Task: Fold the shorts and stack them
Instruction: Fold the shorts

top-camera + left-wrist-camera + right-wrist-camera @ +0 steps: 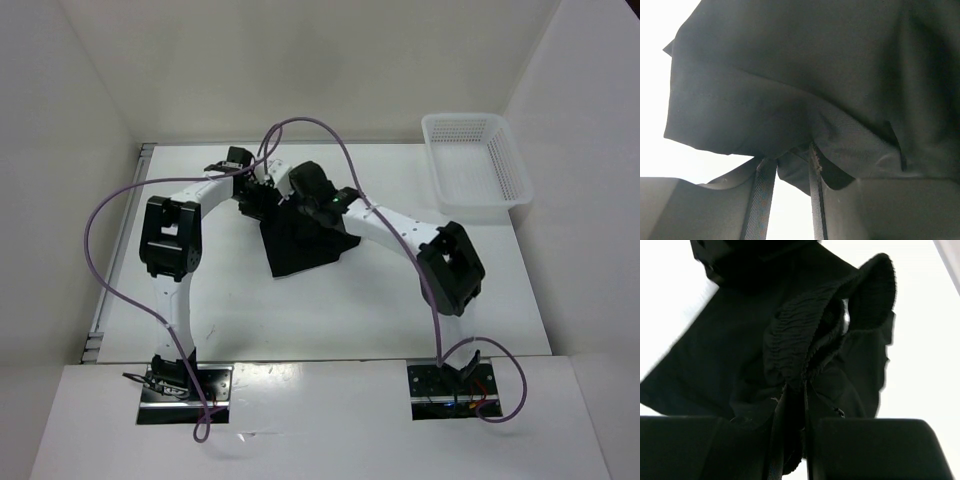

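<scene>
Both arms reach in to meet over the far middle of the bench (300, 320), and the shorts (300, 240) hang from the right one. The upper edge is lifted and the lower part drapes toward 6 o'clock, its bottom edge resting on the surface. Holding the top edge with the right arm probably lets the cloth be laid over itself in a clean fold and not drop in a heap.

The left end effector (789, 162) has its fingers part open at the cloth, with nothing pinched between them. Daylight shows lower down between the fingers (761, 200), so they do not look to be gripping the cloth. From the fingertips the fabric fans out toward 12 o'clock and fills most of the left wrist view.

The right end effector (794, 390) is closed on the gathered, elastic waistband, which bunches up in a ridged arc just beyond its tips toward 12 and 1 o'clock. The flat panel falls away toward 9 o'clock.

Seen from above, the two grippers sit just beside each other at the top of the garment, left at about 11 o'clock of the cloth and right at about 12. A white mesh basket (475, 160) stands well apart at 2 o'clock. The fold appears to be underway, not finished.
</scene>
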You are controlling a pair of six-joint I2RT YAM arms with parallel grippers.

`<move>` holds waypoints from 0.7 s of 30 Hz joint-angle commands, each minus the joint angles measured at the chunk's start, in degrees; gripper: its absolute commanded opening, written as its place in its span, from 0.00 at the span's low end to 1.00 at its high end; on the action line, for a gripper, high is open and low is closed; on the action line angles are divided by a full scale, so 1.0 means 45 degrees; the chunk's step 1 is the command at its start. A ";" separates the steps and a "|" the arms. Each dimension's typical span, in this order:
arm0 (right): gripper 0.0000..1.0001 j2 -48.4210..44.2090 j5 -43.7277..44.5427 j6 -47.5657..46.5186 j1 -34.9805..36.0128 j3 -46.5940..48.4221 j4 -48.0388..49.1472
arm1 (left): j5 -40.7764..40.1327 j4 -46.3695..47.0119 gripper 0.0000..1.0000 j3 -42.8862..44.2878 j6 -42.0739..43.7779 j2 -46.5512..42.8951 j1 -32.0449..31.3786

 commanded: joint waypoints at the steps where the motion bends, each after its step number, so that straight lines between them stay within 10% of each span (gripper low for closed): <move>1: 0.00 0.0613 0.0251 0.0807 0.0063 0.1361 0.0616 | 0.0234 -0.0400 0.38 -0.0270 0.0056 0.0401 0.0072; 10: 0.00 0.1924 0.0133 0.0809 0.0784 0.2123 0.0733 | 0.0488 -0.0400 0.42 -0.0408 0.0056 0.0399 0.0328; 13: 0.08 0.2295 -0.0137 0.0809 0.0942 0.2748 0.0733 | 0.0488 -0.0400 0.49 -0.0408 0.0056 0.0399 0.0444; 16: 0.37 0.2431 -0.1323 0.0538 0.1291 0.3470 0.0442 | 0.0332 -0.0400 0.57 -0.0292 0.0056 0.0282 0.0580; 21: 0.48 0.1945 -0.3985 0.0398 0.1761 0.4097 -0.0574 | -0.0271 -0.0400 0.68 -0.0291 0.0056 -0.0088 0.1419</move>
